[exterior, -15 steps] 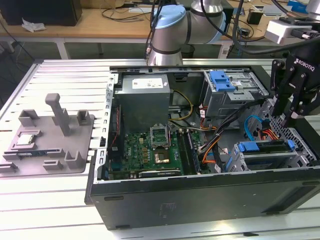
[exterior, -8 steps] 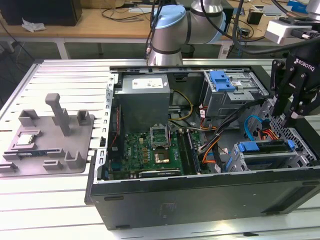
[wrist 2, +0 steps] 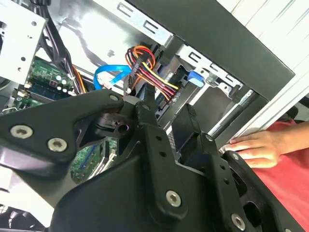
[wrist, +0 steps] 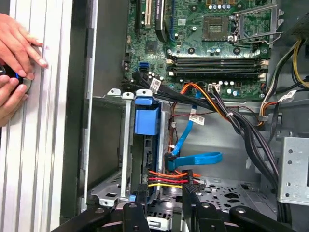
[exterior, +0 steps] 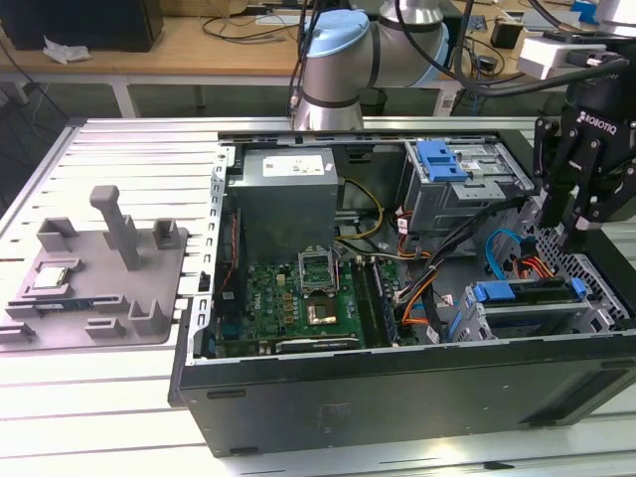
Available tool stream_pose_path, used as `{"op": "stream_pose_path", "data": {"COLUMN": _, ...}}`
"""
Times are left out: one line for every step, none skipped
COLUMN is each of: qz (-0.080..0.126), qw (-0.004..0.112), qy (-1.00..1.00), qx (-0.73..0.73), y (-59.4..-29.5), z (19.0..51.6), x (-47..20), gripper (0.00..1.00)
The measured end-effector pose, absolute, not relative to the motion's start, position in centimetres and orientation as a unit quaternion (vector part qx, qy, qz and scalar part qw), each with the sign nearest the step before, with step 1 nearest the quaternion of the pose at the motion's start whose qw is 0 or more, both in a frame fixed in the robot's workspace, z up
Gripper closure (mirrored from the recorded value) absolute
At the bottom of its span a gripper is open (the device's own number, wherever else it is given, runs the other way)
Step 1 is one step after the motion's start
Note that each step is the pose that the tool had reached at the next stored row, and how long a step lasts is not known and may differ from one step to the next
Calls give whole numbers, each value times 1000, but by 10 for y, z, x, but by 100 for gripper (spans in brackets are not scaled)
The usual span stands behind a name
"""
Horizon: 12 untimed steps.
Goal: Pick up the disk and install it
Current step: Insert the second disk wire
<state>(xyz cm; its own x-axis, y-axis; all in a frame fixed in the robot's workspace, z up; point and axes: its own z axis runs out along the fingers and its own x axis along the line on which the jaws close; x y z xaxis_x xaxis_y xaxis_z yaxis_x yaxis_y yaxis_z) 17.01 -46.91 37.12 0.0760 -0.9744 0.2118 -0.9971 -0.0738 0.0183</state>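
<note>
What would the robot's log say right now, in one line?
gripper: open, empty | position: above drive cage | person's hand: nearby

Silver-and-pale-blue arm (exterior: 343, 60) (cables trailing) carries black, screw-studded fingers (wrist 2: 154, 145).

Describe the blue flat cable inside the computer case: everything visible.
The blue flat cable is a thin, bright blue ribbon that looks like glossy plastic. It folds sharply at a dark plug, one stretch slanting towards the motherboard. It hangs loose inside the case, beside the grey drive cage and close to the red, yellow and orange wires.
</note>
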Motion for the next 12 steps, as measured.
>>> {"op": "stream_pose_path", "data": {"qz": 72, "qw": 79, "qy": -676, "qx": 729, "y": -469, "z": 371, "x": 170, "gripper": 58}}
{"op": "stream_pose_path", "data": {"qz": 72, "qw": 79, "qy": -676, "qx": 729, "y": -468, "z": 371, "x": 169, "gripper": 58}}
{"op": "stream_pose_path", "data": {"qz": 73, "qw": 79, "qy": -676, "qx": 729, "y": -467, "z": 370, "x": 169, "gripper": 58}}
{"op": "stream_pose_path", "data": {"qz": 73, "qw": 79, "qy": -676, "qx": 729, "y": -467, "z": 370, "x": 168, "gripper": 58}}
{"op": "stream_pose_path", "data": {"qz": 73, "qw": 80, "qy": -676, "qx": 729, "y": -466, "z": 370, "x": 168, "gripper": 58}}
{"op": "stream_pose_path", "data": {"qz": 74, "qw": 80, "qy": -676, "qx": 729, "y": -465, "z": 370, "x": 167, "gripper": 58}}
{"op": "stream_pose_path", "data": {"qz": 74, "qw": 81, "qy": -676, "qx": 729, "y": -464, "z": 369, "x": 165, "gripper": 58}}
{"op": "stream_pose_path", "data": {"qz": 75, "qw": 81, "qy": -676, "qx": 729, "y": -464, "z": 369, "x": 163, "gripper": 58}}
{"op": "stream_pose_path", "data": {"qz": 75, "qw": 81, "qy": -676, "qx": 729, "y": -464, "z": 368, "x": 162, "gripper": 58}}
{"op": "stream_pose_path", "data": {"qz": 75, "qw": 81, "qy": -676, "qx": 729, "y": -464, "z": 368, "x": 161, "gripper": 58}}
{"op": "stream_pose_path", "data": {"qz": 75, "qw": 82, "qy": -676, "qx": 729, "y": -464, "z": 368, "x": 159, "gripper": 58}}
{"op": "stream_pose_path", "data": {"qz": 75, "qw": 82, "qy": -676, "qx": 729, "y": -464, "z": 368, "x": 158, "gripper": 58}}
